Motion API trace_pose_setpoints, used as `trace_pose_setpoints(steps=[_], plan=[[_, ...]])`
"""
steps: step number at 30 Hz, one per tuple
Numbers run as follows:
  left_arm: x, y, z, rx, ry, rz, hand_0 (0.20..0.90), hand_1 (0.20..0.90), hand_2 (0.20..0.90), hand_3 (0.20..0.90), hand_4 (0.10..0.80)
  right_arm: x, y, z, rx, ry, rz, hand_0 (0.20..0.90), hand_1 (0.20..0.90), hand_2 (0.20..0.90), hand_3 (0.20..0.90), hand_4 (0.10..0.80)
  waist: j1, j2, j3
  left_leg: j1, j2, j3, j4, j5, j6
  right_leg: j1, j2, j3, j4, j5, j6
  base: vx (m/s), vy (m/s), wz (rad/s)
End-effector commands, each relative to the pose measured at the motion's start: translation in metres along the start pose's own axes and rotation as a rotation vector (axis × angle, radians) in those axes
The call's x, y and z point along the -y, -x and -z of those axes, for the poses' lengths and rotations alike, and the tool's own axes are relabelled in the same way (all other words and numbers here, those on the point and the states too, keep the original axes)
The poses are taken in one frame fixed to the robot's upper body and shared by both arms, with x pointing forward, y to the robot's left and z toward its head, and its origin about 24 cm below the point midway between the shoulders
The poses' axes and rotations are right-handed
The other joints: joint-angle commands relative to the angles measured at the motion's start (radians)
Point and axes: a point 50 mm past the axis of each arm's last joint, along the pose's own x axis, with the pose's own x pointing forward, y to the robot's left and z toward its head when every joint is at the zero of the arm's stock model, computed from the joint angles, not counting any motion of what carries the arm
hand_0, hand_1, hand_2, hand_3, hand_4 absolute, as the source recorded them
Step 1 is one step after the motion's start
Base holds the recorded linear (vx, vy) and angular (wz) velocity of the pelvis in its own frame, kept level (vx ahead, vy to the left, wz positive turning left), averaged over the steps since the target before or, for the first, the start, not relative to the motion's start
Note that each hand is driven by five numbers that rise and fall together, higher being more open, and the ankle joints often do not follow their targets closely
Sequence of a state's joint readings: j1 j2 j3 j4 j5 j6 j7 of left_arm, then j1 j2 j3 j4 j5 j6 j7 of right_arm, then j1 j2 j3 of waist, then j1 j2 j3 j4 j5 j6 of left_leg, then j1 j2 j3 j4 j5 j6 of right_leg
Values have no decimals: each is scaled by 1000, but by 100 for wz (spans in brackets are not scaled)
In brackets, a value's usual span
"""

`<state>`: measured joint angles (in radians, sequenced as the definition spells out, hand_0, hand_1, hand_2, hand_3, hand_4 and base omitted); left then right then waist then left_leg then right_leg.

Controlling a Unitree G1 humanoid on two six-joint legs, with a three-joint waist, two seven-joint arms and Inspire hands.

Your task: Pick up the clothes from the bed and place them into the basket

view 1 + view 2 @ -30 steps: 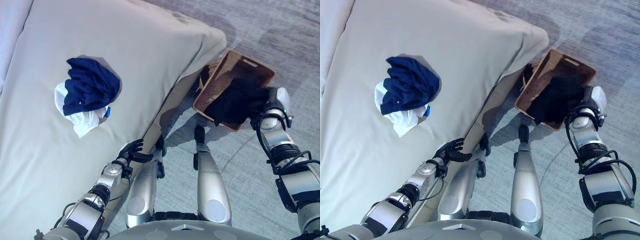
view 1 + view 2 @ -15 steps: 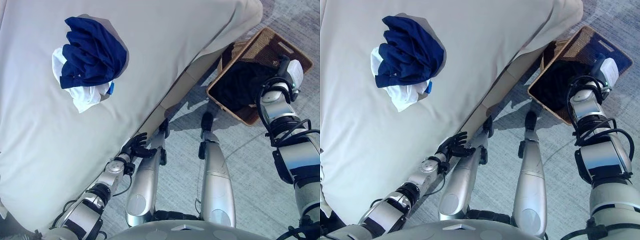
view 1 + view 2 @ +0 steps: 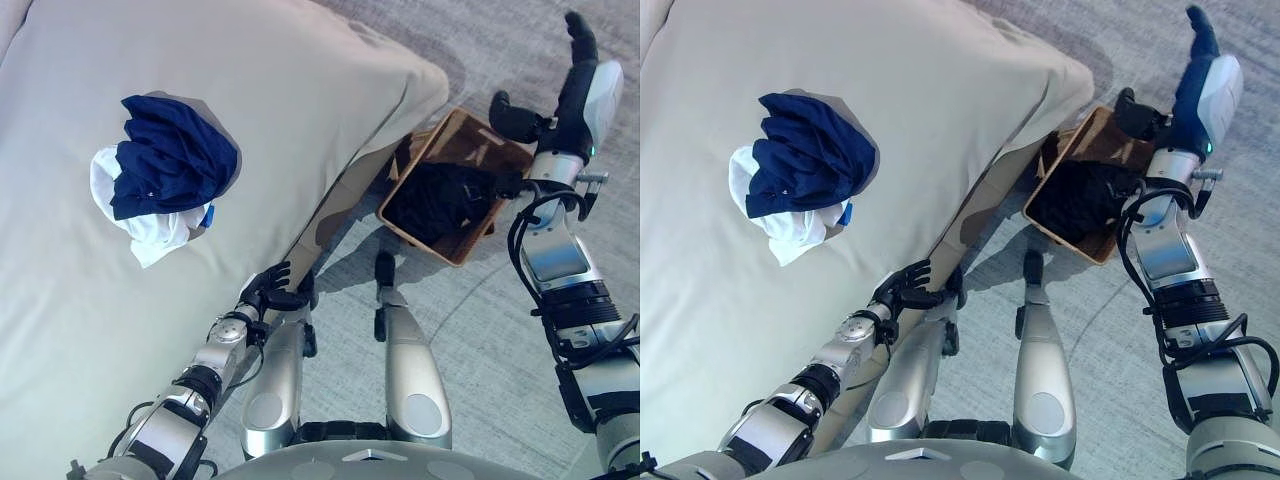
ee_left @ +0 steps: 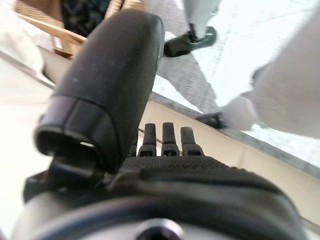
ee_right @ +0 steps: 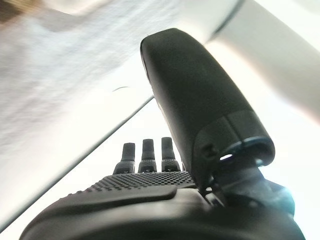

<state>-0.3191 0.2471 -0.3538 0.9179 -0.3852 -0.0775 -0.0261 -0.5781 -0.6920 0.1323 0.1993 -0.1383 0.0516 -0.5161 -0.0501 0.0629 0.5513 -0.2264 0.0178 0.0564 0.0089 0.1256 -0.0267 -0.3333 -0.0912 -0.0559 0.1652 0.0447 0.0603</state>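
Presently, two lots of clothing show. A navy garment (image 3: 175,165) lies crumpled on the bed (image 3: 300,90), well in from the mattress edge, bunched on top of a white garment (image 3: 150,225) that sticks out from under it on the side toward the robot. A small blue scrap (image 3: 207,217) shows where the two meet. Neither hand touches this heap.

Basket (image 3: 480,235): woven, brown, rectangular, on the grey carpet floor (image 3: 490,330) just off the bed's corner, tilted a little against the bed frame. Dark clothes (image 3: 435,200) lie inside it, filling most of the bottom.

Right hand (image 3: 580,85): raised above the basket's far rim, apart from it and from the clothes inside. Fingers straight and released, thumb out to the side, white cover on the back of the hand. Nothing in it. Its own wrist view shows the thumb (image 5: 200,110) and a row of fingertips (image 5: 145,150) extended, with only pale blurred surfaces beyond.

Left hand (image 3: 268,290): low beside the bed's near side, at the edge of the mattress, well apart from the navy and white heap. Fingers loosely curved, relaxed, holding nothing. The left wrist view shows the thumb (image 4: 110,75) and fingertips (image 4: 167,135) extended, the bed frame past them, and a corner of the basket with dark cloth at the far edge.
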Motion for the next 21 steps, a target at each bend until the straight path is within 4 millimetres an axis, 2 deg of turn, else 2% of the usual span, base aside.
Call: trace_pose_setpoints(steps=[1,5,9,12,15,21], plan=[[-20,18,44,-142,-81,-48,900,900,900,900,800,-7,4,-26,213,-5,-183,900,900,900,900,800,42,-98,-117,6,-45,-25,105,-146,13,64,-12,-43,-79,25,18,76,128,18],[-22,23,57,-193,-92,-69,900,900,900,900,800,-27,4,-31,244,11,-325,900,900,900,900,800,84,-115,-137,40,-54,-38,100,-161,21,117,-28,-69,-119,42,32,107,120,24],[-33,28,66,-256,-147,-100,900,900,900,900,800,-50,-5,-53,316,45,-403,900,900,900,900,800,153,-136,-146,46,-61,-65,105,-167,27,151,-44,-111,-124,41,39,54,43,27],[-44,28,63,-270,-170,-127,900,900,900,900,800,-63,-22,-64,313,84,-400,900,900,900,900,800,219,-151,-134,29,-66,-94,114,-166,33,165,-54,-153,-117,36,45,29,17,37],[-47,29,62,-270,-180,-116,900,900,900,900,800,-69,-36,-64,261,94,-373,900,900,900,900,800,271,-154,-126,14,-74,-124,115,-162,38,177,-63,-194,-109,28,48,40,28,56],[-54,33,63,-270,-177,-108,900,900,900,900,800,-71,-64,-58,89,95,-265,900,900,900,900,800,397,-132,-80,-52,-87,-189,129,-142,40,182,-96,-293,-60,12,46,13,52,51]])
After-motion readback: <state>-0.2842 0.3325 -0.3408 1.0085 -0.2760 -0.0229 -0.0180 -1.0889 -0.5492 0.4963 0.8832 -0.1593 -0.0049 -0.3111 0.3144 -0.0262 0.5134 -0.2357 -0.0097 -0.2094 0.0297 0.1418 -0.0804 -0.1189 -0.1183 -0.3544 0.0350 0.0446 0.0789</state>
